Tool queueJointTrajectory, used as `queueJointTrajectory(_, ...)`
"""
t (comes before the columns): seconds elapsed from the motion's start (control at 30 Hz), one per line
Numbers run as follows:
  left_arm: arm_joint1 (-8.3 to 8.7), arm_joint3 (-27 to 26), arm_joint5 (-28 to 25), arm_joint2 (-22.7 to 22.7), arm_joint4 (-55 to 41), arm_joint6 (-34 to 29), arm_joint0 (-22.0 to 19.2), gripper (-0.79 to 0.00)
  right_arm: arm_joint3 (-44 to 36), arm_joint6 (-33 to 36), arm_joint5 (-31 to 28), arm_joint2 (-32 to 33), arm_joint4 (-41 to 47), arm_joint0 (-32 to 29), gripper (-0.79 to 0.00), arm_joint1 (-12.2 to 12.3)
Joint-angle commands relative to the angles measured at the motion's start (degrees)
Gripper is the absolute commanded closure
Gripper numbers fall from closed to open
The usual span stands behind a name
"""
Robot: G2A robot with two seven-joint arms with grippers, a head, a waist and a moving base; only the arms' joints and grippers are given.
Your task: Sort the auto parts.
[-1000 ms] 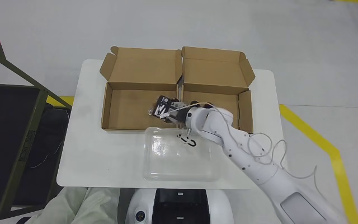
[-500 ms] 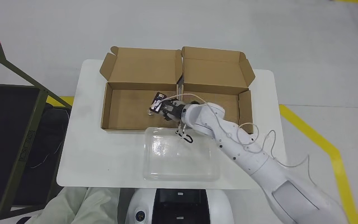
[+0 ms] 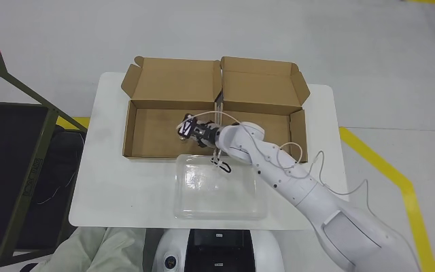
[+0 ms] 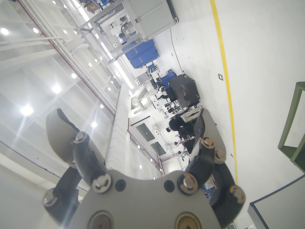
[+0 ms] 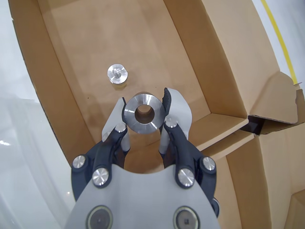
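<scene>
We see the right end effector (image 5: 144, 100) pinching a steel ring (image 5: 133, 123) above the left carton (image 5: 78, 24), near a small metal part (image 5: 117, 73). This end effector has shifted leftward. The left end effector (image 4: 129, 117) stands spread.

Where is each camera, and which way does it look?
Top view: above the arms, looking down at the table and cardboard box; the right gripper shows.
Left wrist view: on the left wrist, facing out into the room; the open left gripper shows.
Right wrist view: on the right wrist, looking down into the box; its gripper clamps a metal ring.
Shared: top and right wrist views both show box and gripper.
</scene>
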Motion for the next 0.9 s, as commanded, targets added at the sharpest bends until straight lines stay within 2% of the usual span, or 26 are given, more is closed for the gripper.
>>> queueJointTrajectory(0.0, 0.0, 0.0, 0.0, 0.0, 0.0, 0.0, 0.0, -0.785, 0.82, 0.68, -0.26, -0.22, 0.27, 0.28, 0.0, -0.38)
queueJointTrajectory(0.1, 0.0, 0.0, 0.0, 0.0, 0.0, 0.0, 0.0, -0.785, 1.9, 1.3, -0.63, -0.43, 0.84, 0.74, 0.0, -0.97)
queueJointTrajectory(0.27, 0.0, 0.0, 0.0, 0.0, 0.0, 0.0, 0.0, -0.785, 3.79, 1.92, -1.21, -0.61, 1.4, 1.43, -0.043, -1.82)
queueJointTrajectory(0.53, 0.0, 0.0, 0.0, 0.0, 0.0, 0.0, 0.0, -0.785, 6.61, 3.06, -1.91, -0.97, 2.42, 2.32, -0.163, -3.21)
queueJointTrajectory(0.63, 0.0, 0.0, 0.0, 0.0, 0.0, 0.0, 0.0, -0.785, 7.39, 3.09, -2.12, -1.09, 2.5, 2.58, -0.237, -3.66)
queueJointTrajectory(0.87, 0.0, 0.0, 0.0, 0.0, 0.0, 0.0, 0.0, -0.785, 8.51, 3.11, -2.37, -1.2, 2.2, 3.0, -0.329, -4.54)
